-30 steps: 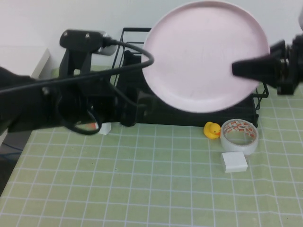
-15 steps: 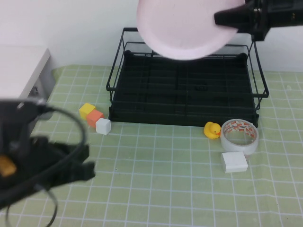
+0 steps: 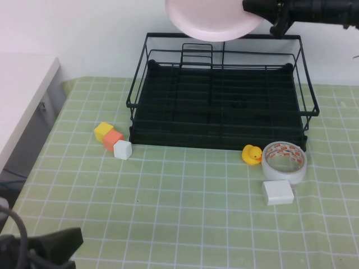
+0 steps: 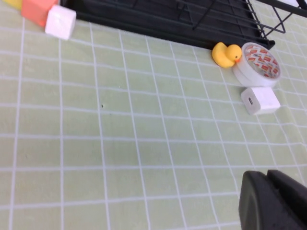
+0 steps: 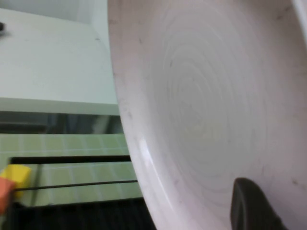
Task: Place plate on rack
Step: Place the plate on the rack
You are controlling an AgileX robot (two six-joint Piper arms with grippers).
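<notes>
Overhead, right gripper (image 3: 252,7) fingers pinch the plate (image 3: 210,19) rim above the rack (image 3: 221,106); left gripper (image 4: 276,201) fingers pressed together

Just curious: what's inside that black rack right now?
The rack holds only its upright wire plate holder. The plate hangs above, in the right gripper; nothing hidden.

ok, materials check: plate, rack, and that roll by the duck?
Plate, held by the right gripper above the rack's back: matte pale pink, faint concentric rings, likely plastic or melamine.
Rack: thin black coated wire, probably metal.
Tape roll beside the duck: white, red print, looks like plastic film.
Left gripper: shut, empty, well above the table's near left.
</notes>
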